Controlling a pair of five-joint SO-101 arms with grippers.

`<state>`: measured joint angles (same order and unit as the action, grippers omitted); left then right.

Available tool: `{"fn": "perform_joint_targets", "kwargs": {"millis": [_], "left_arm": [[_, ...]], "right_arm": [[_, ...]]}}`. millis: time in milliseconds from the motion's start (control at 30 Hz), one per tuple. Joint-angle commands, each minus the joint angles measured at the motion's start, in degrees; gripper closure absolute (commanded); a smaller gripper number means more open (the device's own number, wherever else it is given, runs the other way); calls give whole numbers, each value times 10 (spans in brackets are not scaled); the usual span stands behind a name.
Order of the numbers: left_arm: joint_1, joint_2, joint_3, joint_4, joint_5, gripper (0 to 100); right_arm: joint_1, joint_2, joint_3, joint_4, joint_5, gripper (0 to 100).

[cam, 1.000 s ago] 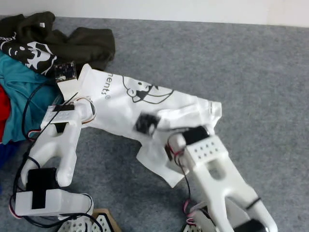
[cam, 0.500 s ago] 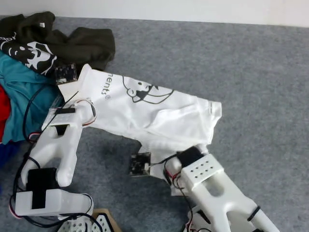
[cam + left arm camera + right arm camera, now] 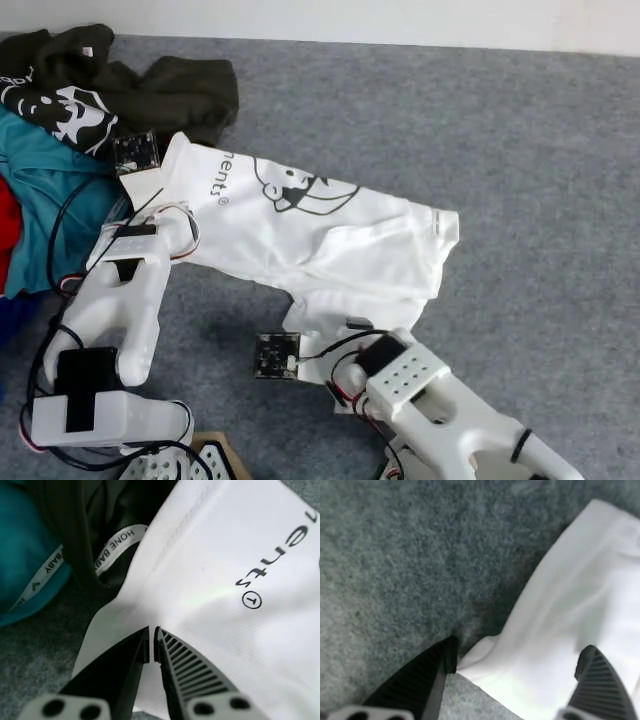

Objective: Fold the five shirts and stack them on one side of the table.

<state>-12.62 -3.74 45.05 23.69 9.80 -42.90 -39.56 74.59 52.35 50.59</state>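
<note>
Left wrist view: the left gripper point(image 3: 151, 642) presses its two fingers together on a pinch of the white shirt point(image 3: 225, 580), at the edge lying against a dark shirt point(image 3: 95, 510) and a teal shirt point(image 3: 25, 540). In the right wrist view, the right gripper point(image 3: 512, 675) stands with fingers wide apart. One is over the grey table cover point(image 3: 395, 555) and the other over white cloth, with a corner of the shirt between them. The high view shows the white shirt spread crumpled across the middle of the table, print side up, the left gripper at its near-left corner and the right gripper at its near hem. The dark shirt, the teal shirt and a red shirt point(image 3: 8, 240) are heaped at the table's left edge.
</note>
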Motion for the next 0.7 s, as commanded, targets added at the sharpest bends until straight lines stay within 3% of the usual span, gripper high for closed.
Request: {"fn": "perform_joint_targets", "kwargs": {"millis": [0, 300, 667], "left_arm": [[7, -26, -3, -10, -2, 955], [7, -26, -3, -10, -2, 955], [7, -26, -3, -10, -2, 955]], "right_arm": [[34, -5, 8, -49, -8, 639], [105, -11, 9, -90, -7, 905], [116, -12, 0, -86, -8, 923]]}}
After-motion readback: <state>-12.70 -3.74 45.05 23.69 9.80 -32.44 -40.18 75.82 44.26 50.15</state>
